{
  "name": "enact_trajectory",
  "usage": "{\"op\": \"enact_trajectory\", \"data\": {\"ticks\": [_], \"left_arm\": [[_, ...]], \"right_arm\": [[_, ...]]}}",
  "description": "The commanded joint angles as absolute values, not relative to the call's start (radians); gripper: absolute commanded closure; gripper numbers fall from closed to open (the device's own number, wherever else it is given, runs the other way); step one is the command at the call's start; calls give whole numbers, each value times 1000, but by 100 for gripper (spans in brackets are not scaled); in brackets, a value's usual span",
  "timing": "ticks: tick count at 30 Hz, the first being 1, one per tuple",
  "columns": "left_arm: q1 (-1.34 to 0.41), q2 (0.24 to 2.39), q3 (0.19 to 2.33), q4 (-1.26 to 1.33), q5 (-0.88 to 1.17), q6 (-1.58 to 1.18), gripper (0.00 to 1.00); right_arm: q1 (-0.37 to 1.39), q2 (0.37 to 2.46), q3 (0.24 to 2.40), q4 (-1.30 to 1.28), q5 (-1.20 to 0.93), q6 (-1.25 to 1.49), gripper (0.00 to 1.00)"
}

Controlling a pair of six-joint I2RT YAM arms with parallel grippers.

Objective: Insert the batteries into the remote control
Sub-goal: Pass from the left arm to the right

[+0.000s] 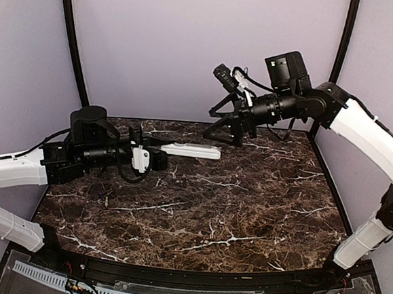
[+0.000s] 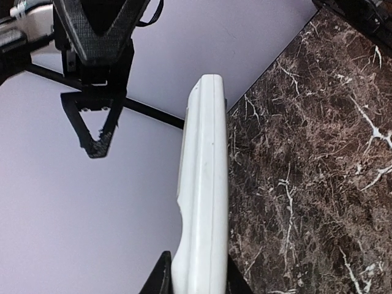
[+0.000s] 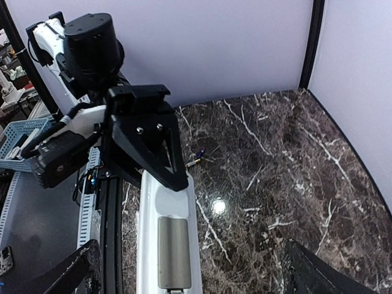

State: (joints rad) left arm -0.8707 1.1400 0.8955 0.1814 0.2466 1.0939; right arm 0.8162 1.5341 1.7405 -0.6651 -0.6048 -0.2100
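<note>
Remote control (image 1: 191,150) sticks out of the clenched left gripper (image 1: 162,154) in the overhead view, with the released right gripper (image 1: 215,125) apart, just past its tip. The left wrist view shows the white bar pinched between that gripper's fingers (image 2: 160,277). In the right wrist view, between the spread fingers (image 3: 67,275), a grey cover (image 3: 173,251) sits in the remote's back, so the unseen batteries are probably loaded.

The top camera sits high behind the arm bases, looking down and forward over the whole counter (image 1: 232,211), far from the remote control (image 1: 191,150). The left wrist camera sits right at the remote control's near end and looks along it to the right gripper (image 2: 98,131) beyond its far end. The right wrist camera faces back from that far end, close above the remote control, toward the left gripper (image 3: 153,147). All three views share the remote control.
</note>
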Motion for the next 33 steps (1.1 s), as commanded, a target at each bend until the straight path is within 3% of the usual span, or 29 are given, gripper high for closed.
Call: {"op": "enact_trajectory", "data": {"ticks": [1, 11, 14, 15, 18, 24, 29, 33], "left_arm": [[-927, 1087, 837, 336, 101, 1349, 100], [-973, 1095, 822, 355, 66, 1412, 100], [-975, 1104, 821, 360, 66, 1417, 100], [-978, 1106, 820, 358, 70, 1419, 100], [-979, 1110, 818, 352, 73, 1416, 100], [-981, 1115, 811, 343, 71, 1410, 100], [-980, 1112, 804, 335, 64, 1394, 100], [-981, 1107, 800, 320, 39, 1359, 94]], "right_arm": [[830, 1583, 1741, -798, -594, -151, 1], [899, 1621, 1678, -751, -601, -255, 4], [899, 1661, 1707, -789, -634, -273, 19], [899, 1685, 1725, -801, -653, -276, 31], [899, 1695, 1720, -771, -691, -269, 45], [899, 1691, 1712, -737, -705, -268, 58], [899, 1679, 1699, -737, -675, -282, 85], [899, 1656, 1671, -721, -619, -297, 96]]}}
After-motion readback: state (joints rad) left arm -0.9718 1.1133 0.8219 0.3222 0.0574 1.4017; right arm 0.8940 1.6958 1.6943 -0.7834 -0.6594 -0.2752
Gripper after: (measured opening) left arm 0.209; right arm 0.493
